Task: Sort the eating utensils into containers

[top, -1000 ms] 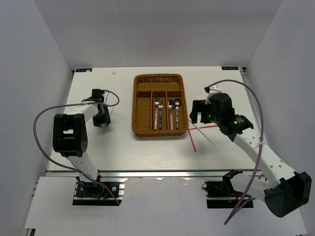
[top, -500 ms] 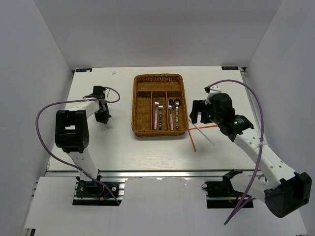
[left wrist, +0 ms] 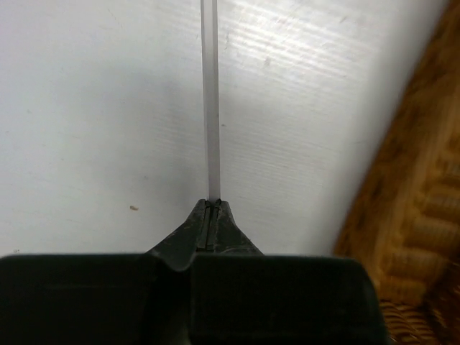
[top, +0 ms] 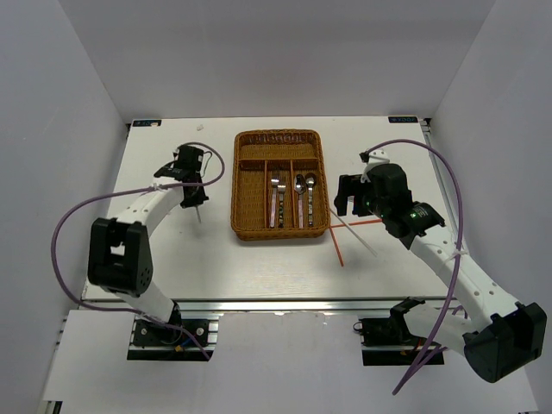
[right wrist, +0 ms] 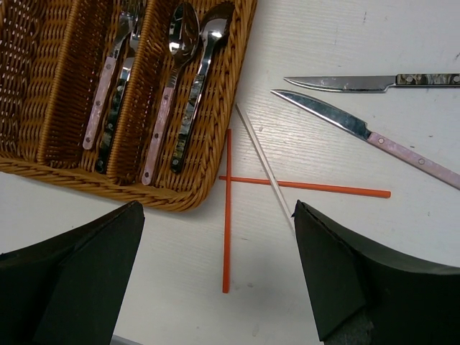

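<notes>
My left gripper (left wrist: 209,206) is shut on one end of a thin white chopstick (left wrist: 210,108), which sticks out ahead over the table beside the wicker tray (left wrist: 424,215). From above, that gripper (top: 193,197) sits left of the tray (top: 235,185), with the chopstick (top: 197,213) pointing toward the near edge. My right gripper (right wrist: 218,208) hangs open above two crossed red chopsticks (right wrist: 227,215) and another white chopstick (right wrist: 262,162), just right of the tray (right wrist: 180,198). Forks (right wrist: 108,79) and spoons (right wrist: 187,29) lie in two narrow compartments.
Two knives lie on the table right of the tray, one dark-handled (right wrist: 345,84) and one pink-handled (right wrist: 374,136). The tray's wide far section (top: 278,150) and leftmost narrow compartment (top: 250,194) hold nothing. White walls enclose the table.
My left gripper has shut on the white chopstick and swung away from the table's left side toward the tray, carrying the stick. The right arm has stayed still.
</notes>
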Robot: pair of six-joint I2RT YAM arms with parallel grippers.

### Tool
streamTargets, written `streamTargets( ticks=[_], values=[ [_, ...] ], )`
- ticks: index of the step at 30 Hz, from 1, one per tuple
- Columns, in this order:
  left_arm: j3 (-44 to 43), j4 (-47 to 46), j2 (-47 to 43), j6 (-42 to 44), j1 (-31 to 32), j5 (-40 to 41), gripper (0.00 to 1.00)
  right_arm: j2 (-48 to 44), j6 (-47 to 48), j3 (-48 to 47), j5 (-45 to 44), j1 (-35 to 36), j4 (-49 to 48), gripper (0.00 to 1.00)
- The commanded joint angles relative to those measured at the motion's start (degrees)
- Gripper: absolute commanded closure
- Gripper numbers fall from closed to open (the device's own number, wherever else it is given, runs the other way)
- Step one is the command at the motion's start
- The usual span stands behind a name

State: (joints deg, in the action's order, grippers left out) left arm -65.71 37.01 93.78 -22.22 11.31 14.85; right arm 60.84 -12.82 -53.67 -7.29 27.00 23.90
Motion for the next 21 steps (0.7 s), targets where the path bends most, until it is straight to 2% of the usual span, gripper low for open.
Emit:
streamTargets(
  ticks=[1,7,12,21],
  values=[
    [-2.22,-0.36,-6.58,-3.35,2.91,2.11,1.0,0.33,0.52,-1.79,-2.11,-0.29,0.18,0.11],
    [-7.32,-1.41,-6.24,-6.69,10.9,-3.24,1.0,0.95,-0.19,-3.63,-3.96,-0.28,1.41,0.11],
    [-10.92,-4.32,-1.06,-7.75,17.07,-4.22,1.0,0.95,-0.72,-4.78,-5.01,-0.29,2.29,0.11],
    [-10.14,-7.13,6.94,-7.49,19.62,-5.27,1.0,0.16,-0.54,-4.25,-6.16,-0.28,3.34,0.11]
  ],
)
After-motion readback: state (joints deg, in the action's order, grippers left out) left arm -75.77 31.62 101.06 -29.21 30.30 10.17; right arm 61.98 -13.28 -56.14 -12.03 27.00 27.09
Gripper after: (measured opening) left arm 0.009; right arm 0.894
